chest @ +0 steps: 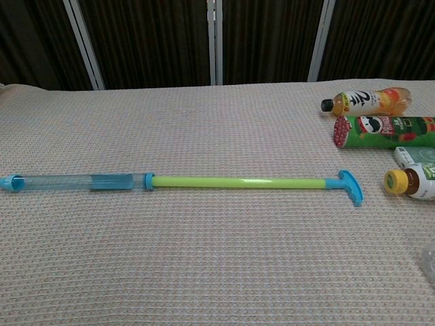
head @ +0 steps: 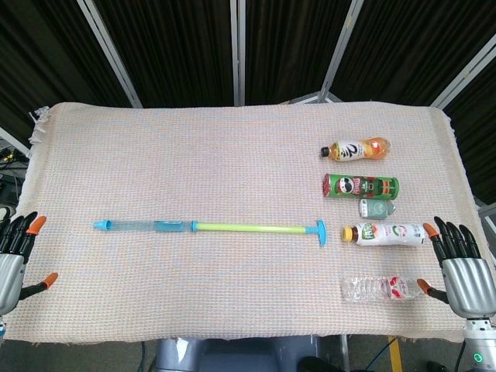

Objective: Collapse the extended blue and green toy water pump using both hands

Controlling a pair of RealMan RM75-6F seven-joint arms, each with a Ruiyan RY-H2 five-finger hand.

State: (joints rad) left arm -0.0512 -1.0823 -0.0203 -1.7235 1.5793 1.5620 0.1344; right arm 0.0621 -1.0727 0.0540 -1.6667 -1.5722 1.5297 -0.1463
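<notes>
The toy water pump (head: 209, 227) lies flat across the middle of the cloth-covered table, fully extended. Its clear blue barrel (chest: 75, 182) points left and the green rod (chest: 238, 183) runs right to a blue T-handle (chest: 351, 186). My left hand (head: 14, 256) hangs at the table's left edge, fingers spread, holding nothing, well left of the barrel's tip. Over at the lower right corner my right hand (head: 463, 267) is also open and empty, right of the handle. Neither hand shows in the chest view.
Right of the pump's handle lie an orange drink bottle (head: 357, 149), a green chips can (head: 360, 186), a small pale green packet, a white bottle with a yellow cap (head: 385, 232) and a clear water bottle (head: 382, 288). The woven cloth (head: 232, 155) covers the table.
</notes>
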